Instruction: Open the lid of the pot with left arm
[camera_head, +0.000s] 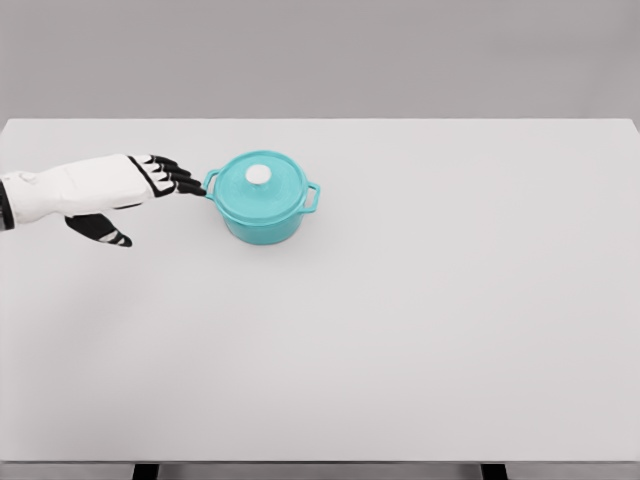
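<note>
Item, my left hand (140, 185): reaching in from my left over the table (420, 330), fingers (172, 175) extended and relaxed, thumb hanging below the palm, nothing held.

Item, pot (262, 198): teal, two-handled, standing upright just past my fingertips; its near handle sits at, perhaps touching, them, though I cannot tell contact for certain.

Item, lid (261, 180): seated on the pot, not yet lifted.

Item, knob (259, 175): white, centre of the lid, beyond and slightly above my fingertips.

My right hand is out of sight.

Risks, as I judge them: my fingers point at the handle, not the knob; pressing onward at this height could shove the pot away across the table. A shallow pinch on the small knob might slip, or drag the lid askew.
</note>
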